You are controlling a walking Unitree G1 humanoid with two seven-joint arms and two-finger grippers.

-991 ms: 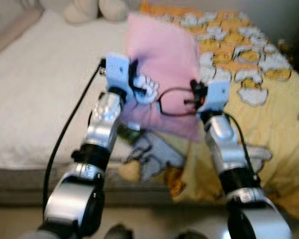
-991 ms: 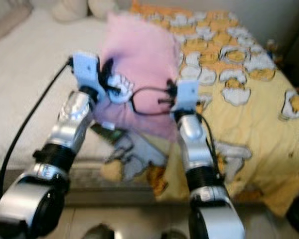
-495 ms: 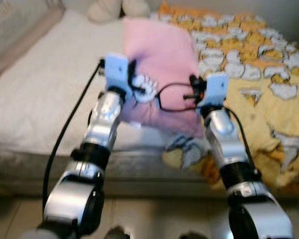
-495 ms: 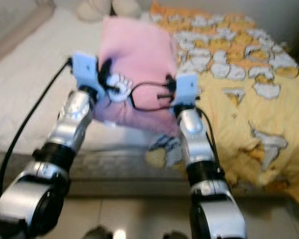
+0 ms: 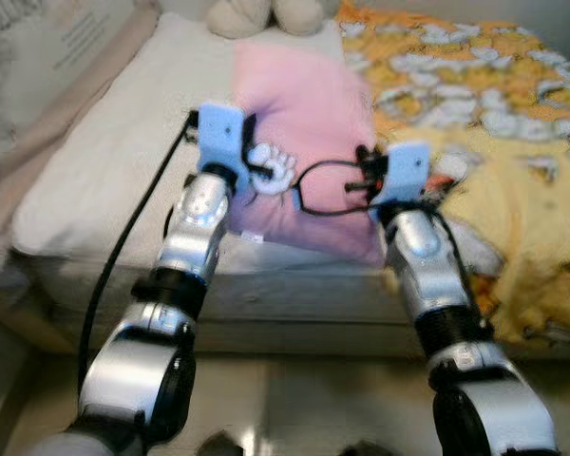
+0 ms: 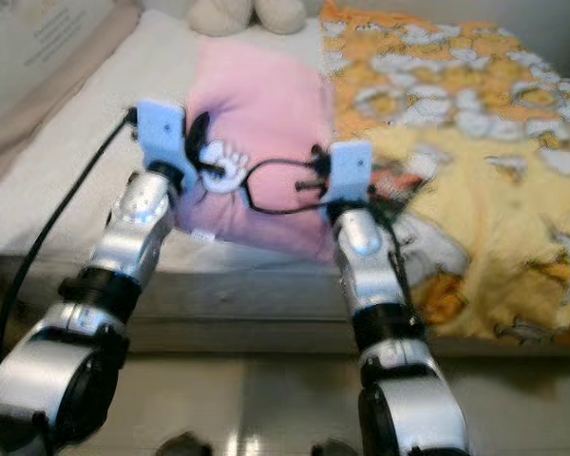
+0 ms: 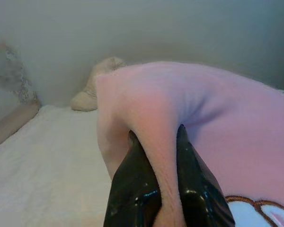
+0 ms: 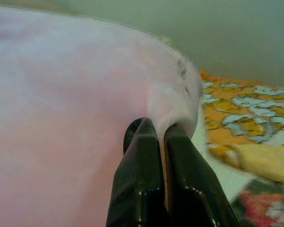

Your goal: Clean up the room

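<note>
While both arms are reaching forward over the near edge of the bed (image 5: 95, 190), the robot is holding one pink pillow (image 5: 304, 123) up between them. The left gripper (image 7: 156, 142) is pinching a fold at one side of the pillow, its two black fingers (image 7: 132, 184) closed tight on the fabric. The right gripper (image 8: 156, 130) is doing the same at the opposite side, fingers nearly touching with a thin ridge of pink cloth between them.

The pillow is lying directly ahead of both grippers, stretched across from one to the other. It is hanging above the white mattress, just beside the yellow patterned blanket (image 5: 513, 190) that is covering the robot's right half of the bed. Neither arm is nearer; the load is shared evenly. A white cartoon print (image 5: 271, 169) is showing on the pillow close to the left gripper.

Count: one pillow, one blanket, two grippers engaged. Pale plush shapes (image 5: 266, 14) are resting at the head of the bed, too blurred to count.

Judgement: the pillow probably belongs toward the left end of the bed, so setting it down would call for a carry to the left before both grips release together.
</note>
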